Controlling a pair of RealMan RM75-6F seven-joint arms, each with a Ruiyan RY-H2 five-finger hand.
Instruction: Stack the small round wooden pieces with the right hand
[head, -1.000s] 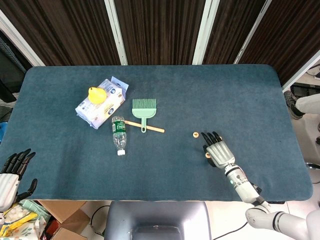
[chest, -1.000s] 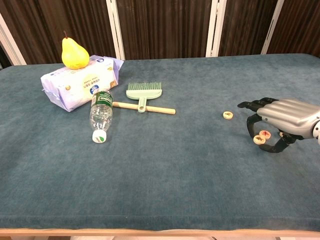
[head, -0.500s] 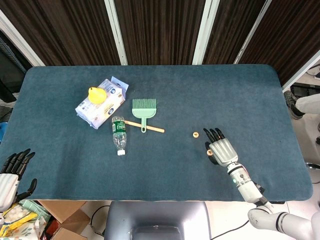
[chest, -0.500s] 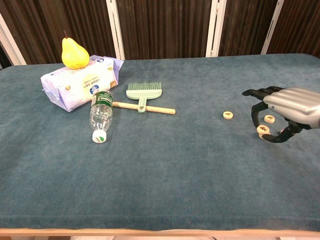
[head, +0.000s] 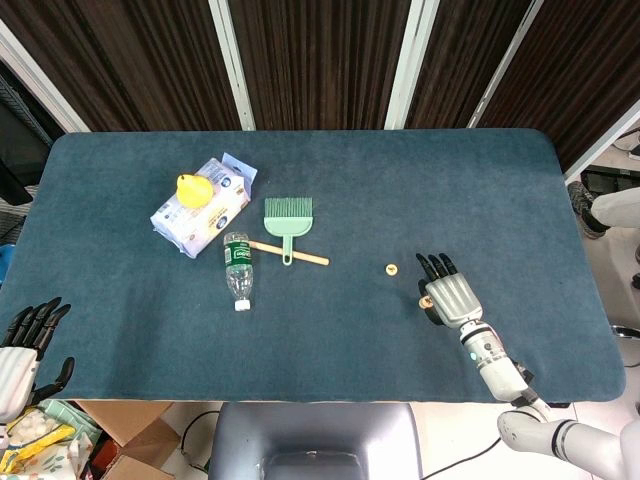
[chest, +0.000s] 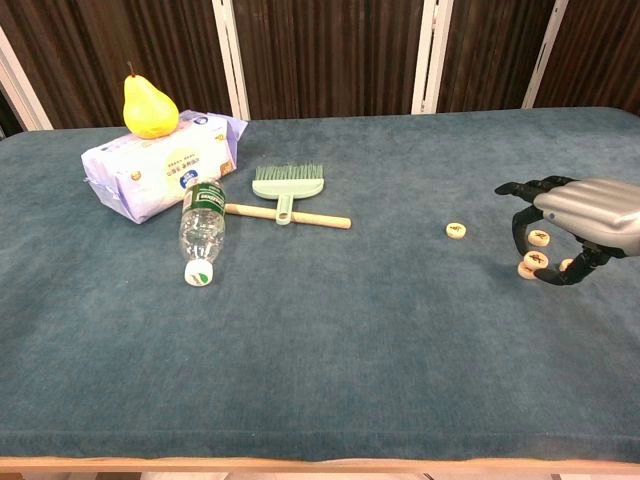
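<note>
My right hand (head: 452, 297) (chest: 585, 215) hovers low over the table's right side with its fingers curled down. It pinches one small round wooden piece (chest: 540, 237) between the fingers, clear of the cloth. Just beneath it lies one more piece, with two others apart, behind it and to its right; whether the first two are truly stacked I cannot tell. In the head view only one piece (head: 424, 300) shows at the hand's edge. A lone piece (head: 392, 268) (chest: 456, 230) lies on the cloth to the left of the hand. My left hand (head: 22, 350) hangs off the table's front left corner, fingers apart and holding nothing.
On the left half of the blue-green table (head: 400, 190) lie a wipes pack (head: 205, 215) (chest: 150, 170) with a yellow pear (head: 193, 190) (chest: 148, 105) on it, a green hand brush (head: 288, 218) (chest: 288, 185) and a plastic bottle (head: 238, 268) (chest: 203, 225) on its side.
My right hand has risen a little and shifted right, away from the lone piece, carrying a pinched piece along. The left hand has stayed put.
</note>
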